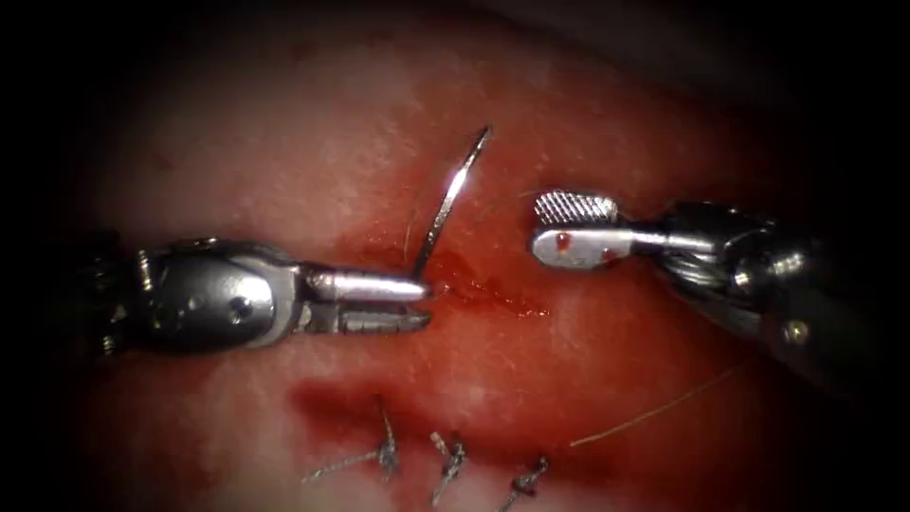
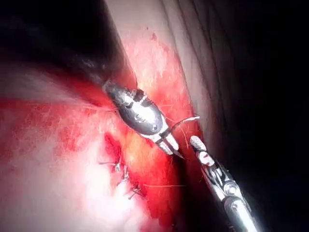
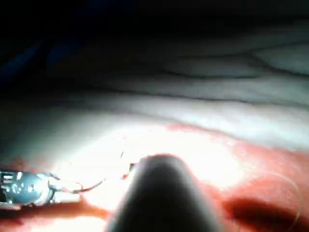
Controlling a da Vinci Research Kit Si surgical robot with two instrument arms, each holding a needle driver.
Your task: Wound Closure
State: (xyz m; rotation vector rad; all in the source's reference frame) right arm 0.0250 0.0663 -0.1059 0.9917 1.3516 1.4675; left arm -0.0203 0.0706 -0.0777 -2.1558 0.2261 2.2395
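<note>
Steel curved needle (image 1: pixel 451 202) stands upright over the red, wet cut (image 1: pixel 474 289) in the pale pork tissue (image 1: pixel 237 142), its lower end clamped at the tip of the left arm's tool (image 1: pixel 422 301). Right arm's tool (image 1: pixel 550 229) hovers just right of it, jaws apart, holding nothing. Thin pale thread (image 1: pixel 664 408) trails toward the tissue's right edge; three knotted stitches (image 1: pixel 450 460) sit near its lower edge.

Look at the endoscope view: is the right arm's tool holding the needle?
No: the right tool has its jaws open and empty, while the left tool grips the needle at one end.
</note>
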